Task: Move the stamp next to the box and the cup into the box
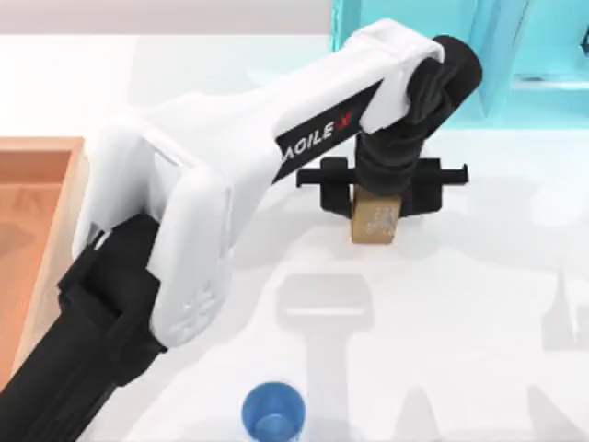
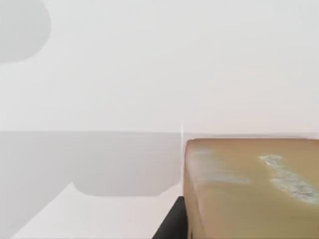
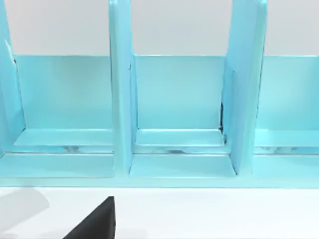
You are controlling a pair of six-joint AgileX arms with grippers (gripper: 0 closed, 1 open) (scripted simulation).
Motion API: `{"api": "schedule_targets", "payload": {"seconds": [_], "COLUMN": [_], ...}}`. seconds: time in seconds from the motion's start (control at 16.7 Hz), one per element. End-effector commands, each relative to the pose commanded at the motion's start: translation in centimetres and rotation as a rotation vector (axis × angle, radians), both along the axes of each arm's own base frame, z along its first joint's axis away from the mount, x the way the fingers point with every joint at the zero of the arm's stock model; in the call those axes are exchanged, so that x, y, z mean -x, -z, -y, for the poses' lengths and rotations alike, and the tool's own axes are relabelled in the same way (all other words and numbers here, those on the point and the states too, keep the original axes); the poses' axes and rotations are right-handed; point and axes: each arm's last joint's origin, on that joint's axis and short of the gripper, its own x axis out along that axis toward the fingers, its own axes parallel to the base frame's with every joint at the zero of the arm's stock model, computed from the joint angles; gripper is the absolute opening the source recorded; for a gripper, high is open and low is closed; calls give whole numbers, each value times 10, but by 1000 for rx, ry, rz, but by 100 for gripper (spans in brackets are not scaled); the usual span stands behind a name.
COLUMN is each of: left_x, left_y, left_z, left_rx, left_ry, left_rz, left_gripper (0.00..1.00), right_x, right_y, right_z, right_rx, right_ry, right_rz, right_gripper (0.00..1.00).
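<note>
Reaching across the counter point(image 1: 479, 304), the left gripper point(image 1: 375, 204) pinches the stamp point(image 1: 374, 224) right of centre. The box point(image 1: 57, 198) lies far off at the left edge, so the carry runs leftward; the cup point(image 1: 272, 412) waits near.

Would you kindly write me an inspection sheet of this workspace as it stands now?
Surface: white table, shadows across it.
Job's things: stamp right of centre, under the left end effector; cup at the near edge, upright; box at the left edge, nothing seen inside the part shown.
Clutter: nothing seen.
End effectors: left end effector reaches across to the stamp, fingers either side of it; whether they grip it cannot be told. Right arm faces the shelf.
Cables: nothing seen.
Surroundings: cyan shelf unit at the far right.
</note>
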Motion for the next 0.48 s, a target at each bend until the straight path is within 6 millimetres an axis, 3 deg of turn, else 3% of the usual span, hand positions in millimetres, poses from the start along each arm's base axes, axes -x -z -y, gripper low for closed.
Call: {"api": "schedule_targets", "payload": {"seconds": [0.24, 0.48], "left_x": [-4, -5], "left_y": [-9, -45], "left_z": [-10, -42], "left_rx": [-2, -3], "left_ry": [5, 5], "left_rz": [-3, -4], "left_gripper": [0, 0], "right_x": [0, 0], "right_y": [0, 0], "right_z": [0, 0], "right_rx": [0, 0], "right_ry": [0, 0], "right_rz": [0, 0], "right_gripper": [100, 100]}}
